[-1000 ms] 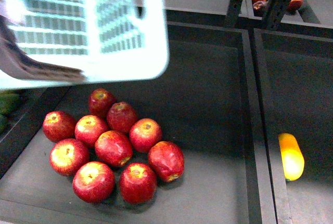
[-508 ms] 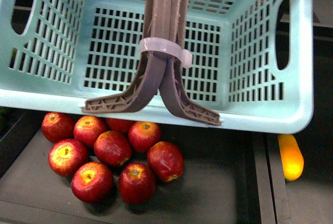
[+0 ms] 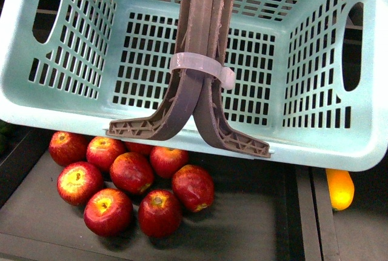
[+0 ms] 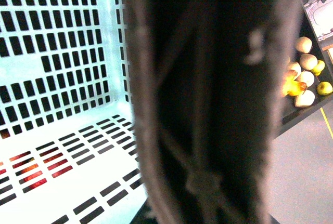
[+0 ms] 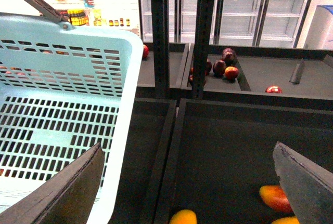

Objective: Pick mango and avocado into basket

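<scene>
basket first: the pale teal plastic shopping basket with slotted walls (image 3: 315,143) hangs tilted in mid-air and fills most of the front view. it's held up by its two brown-grey arched handles (image 3: 203,19), which are cinched together with a white zip tie (image 3: 197,64) so one grab lifts both. it's empty inside.

the left wrist view is basically just that handle right up against the lens. my guess is the left gripper carries it, but its fingers don't show and i can't tell how they sit.

the right gripper (image 5: 187,151) has its dark fingers spread wide with nothing between them. it hovers over the dark grey bin (image 5: 229,146) beside the basket, which makes sense if it's the picking hand.

the smooth oblong yellow mango (image 3: 339,189) lies in that bin just past the divider, its top end hidden behind the basket's rim in the front view. a pile of shiny red apples (image 3: 130,173) sits in the neighbouring bin below the basket. no dark green avocado anywhere i can see.

nothing's picked yet imo, and the mango looks like the obvious first grab.
</scene>
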Robot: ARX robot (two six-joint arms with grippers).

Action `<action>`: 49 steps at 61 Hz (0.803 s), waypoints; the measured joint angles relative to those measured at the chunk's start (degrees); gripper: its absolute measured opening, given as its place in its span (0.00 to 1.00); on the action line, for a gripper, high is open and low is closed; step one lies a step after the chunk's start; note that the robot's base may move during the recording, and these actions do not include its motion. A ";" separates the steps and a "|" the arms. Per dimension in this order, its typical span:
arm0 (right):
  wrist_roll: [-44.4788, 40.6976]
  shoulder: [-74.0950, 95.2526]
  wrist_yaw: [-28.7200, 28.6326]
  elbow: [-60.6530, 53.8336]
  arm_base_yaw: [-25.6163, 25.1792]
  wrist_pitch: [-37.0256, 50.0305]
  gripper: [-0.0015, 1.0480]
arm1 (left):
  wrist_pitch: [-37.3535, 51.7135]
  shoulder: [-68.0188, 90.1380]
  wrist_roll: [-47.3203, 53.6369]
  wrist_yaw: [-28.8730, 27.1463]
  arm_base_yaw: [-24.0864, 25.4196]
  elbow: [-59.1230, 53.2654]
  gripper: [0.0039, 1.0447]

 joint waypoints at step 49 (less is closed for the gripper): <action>-4.44 70.82 2.71 24.92 -14.73 19.65 0.93 | 0.00 0.00 0.15 -0.63 0.24 0.00 0.05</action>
